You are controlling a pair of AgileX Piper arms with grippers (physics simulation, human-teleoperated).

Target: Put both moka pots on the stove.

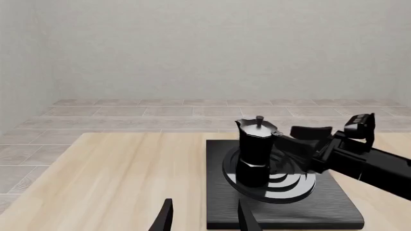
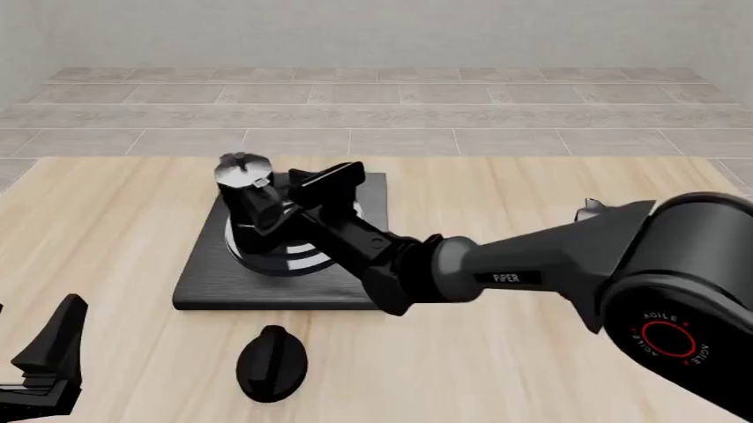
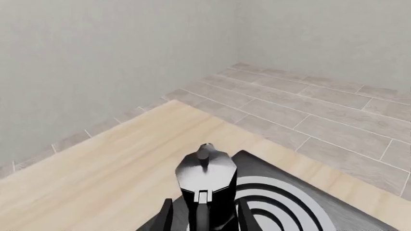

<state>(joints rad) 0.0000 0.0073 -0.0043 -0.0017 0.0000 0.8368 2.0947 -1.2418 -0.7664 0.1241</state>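
One moka pot (image 2: 246,192) stands upright on the ringed burner of the stove (image 2: 353,286). My right gripper (image 2: 286,201) reaches in from the right, open, with a finger on each side of the pot's handle side. The right wrist view shows the moka pot (image 3: 205,175) between the spread fingers (image 3: 165,217). In the left wrist view the moka pot (image 1: 255,154) sits on the stove (image 1: 289,214) with the right gripper (image 1: 287,138) against it. My left gripper (image 2: 45,357) hangs open near the front left edge, well short of the stove. A second moka pot (image 2: 590,210) is mostly hidden behind my right arm.
A low black oval knob (image 2: 272,362) lies on the wooden table (image 2: 106,229) just in front of the stove. My right arm (image 2: 530,269) crosses the table's middle from the right. A tiled floor and a grey wall lie beyond the far edge.
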